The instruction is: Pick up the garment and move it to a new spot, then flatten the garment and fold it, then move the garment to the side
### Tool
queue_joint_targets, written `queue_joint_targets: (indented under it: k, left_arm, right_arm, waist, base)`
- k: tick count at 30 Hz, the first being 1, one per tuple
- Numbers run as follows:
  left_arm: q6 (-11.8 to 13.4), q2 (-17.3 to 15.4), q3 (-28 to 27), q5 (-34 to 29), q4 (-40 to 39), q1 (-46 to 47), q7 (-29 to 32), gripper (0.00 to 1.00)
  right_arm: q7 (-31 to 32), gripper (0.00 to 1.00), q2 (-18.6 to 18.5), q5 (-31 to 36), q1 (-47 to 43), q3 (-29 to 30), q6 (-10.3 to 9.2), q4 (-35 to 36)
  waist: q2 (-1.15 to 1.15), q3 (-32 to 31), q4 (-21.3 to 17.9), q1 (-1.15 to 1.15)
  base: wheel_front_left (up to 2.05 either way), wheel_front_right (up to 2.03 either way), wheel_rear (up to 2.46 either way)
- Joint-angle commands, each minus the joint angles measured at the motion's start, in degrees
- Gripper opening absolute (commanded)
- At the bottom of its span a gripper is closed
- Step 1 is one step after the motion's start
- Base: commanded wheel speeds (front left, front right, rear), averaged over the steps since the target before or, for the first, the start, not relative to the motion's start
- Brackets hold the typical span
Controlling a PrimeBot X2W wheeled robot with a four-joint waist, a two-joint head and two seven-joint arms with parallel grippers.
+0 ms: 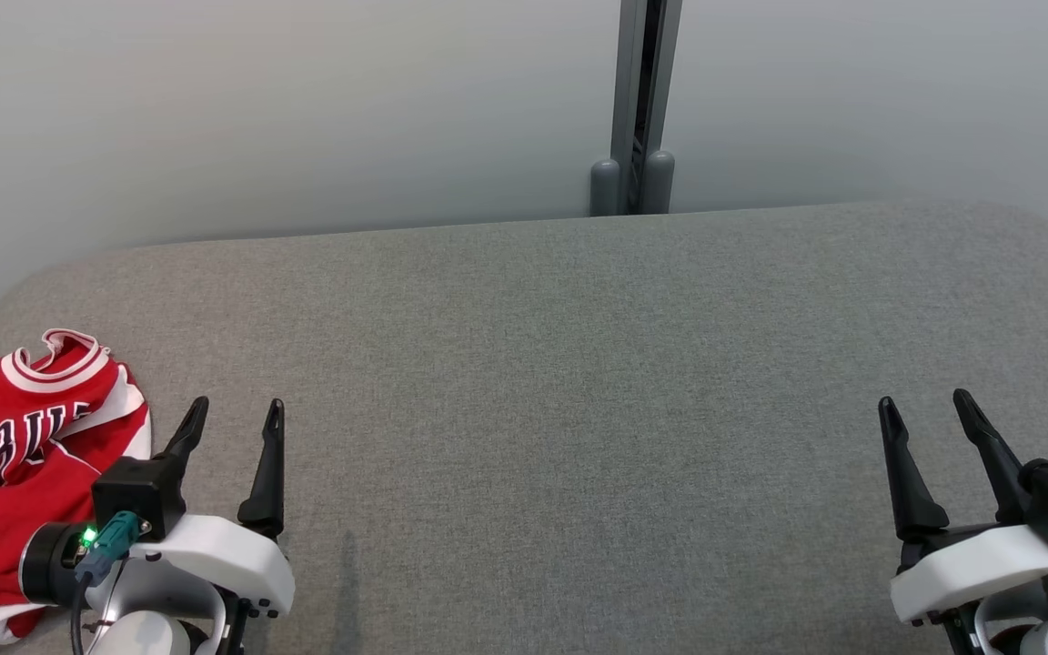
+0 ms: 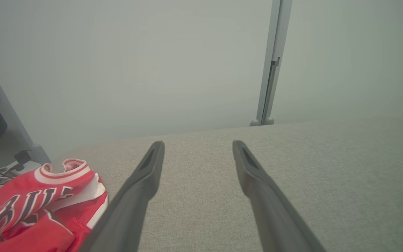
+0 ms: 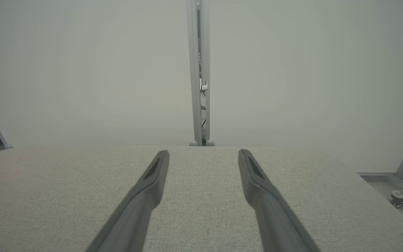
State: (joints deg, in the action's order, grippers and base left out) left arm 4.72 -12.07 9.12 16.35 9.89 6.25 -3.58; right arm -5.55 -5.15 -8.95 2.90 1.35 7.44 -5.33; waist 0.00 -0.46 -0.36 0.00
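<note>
Low in front, my left gripper (image 1: 238, 402) and right gripper (image 1: 923, 398) hover spread wide, holding nothing.
I judge they are released ready for the pickup: the red basketball jersey (image 1: 24, 455) lies crumpled at the left end of the grey padded table (image 1: 579, 364), just beside my left gripper.

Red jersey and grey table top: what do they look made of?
Red jersey with white trim: thin, soft textile, probably polyester knit; it lies crumpled in loose folds, with ribbed collar banding. Grey table top: seemingly a woven fabric covering, matte; a fine speckled weave shows.
</note>
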Motion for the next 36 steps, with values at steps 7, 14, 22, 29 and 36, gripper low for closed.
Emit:
queue_joint_targets:
  k: [7,14,22,29,36]
  left_arm:
    - [0.73,-0.35,0.06,0.51,0.06,0.8,0.03,1.0]
    - [0.85,-0.29,0.26,1.0,0.06,0.85,-0.41,1.0]
    - [1.07,0.34,0.36,1.56,0.14,1.86,-1.56,1.0]
    - [1.56,0.59,-0.11,2.23,0.58,2.99,-2.47,1.0]
    - [2.33,0.33,-1.82,3.34,0.62,3.64,-4.08,1.0]
  right_arm:
    - [-0.01,1.0,0.1,-0.22,-0.46,0.42,0.08,-0.21]
    - [-0.01,1.0,0.11,0.03,-0.67,0.79,0.08,-0.03]
    - [0.49,1.0,-0.02,-0.07,-0.65,-0.08,0.08,1.38]
    - [1.0,1.0,0.08,-0.47,-0.45,-0.62,0.07,2.5]
    - [1.24,1.0,0.29,-0.66,0.46,-1.23,0.05,2.94]
  waist:
    - [0.0,-0.08,0.06,0.0]
    - [0.0,-0.12,0.45,0.0]
    - [0.0,0.17,4.54,0.0]
    - [0.0,0.98,11.66,0.0]
    - [0.0,1.76,18.13,0.0]
  base:
    - [0.0,0.0,0.0]
    - [0.0,0.0,0.0]
    - [0.0,0.0,0.0]
    - [0.0,0.0,0.0]
    - [0.0,0.0,0.0]
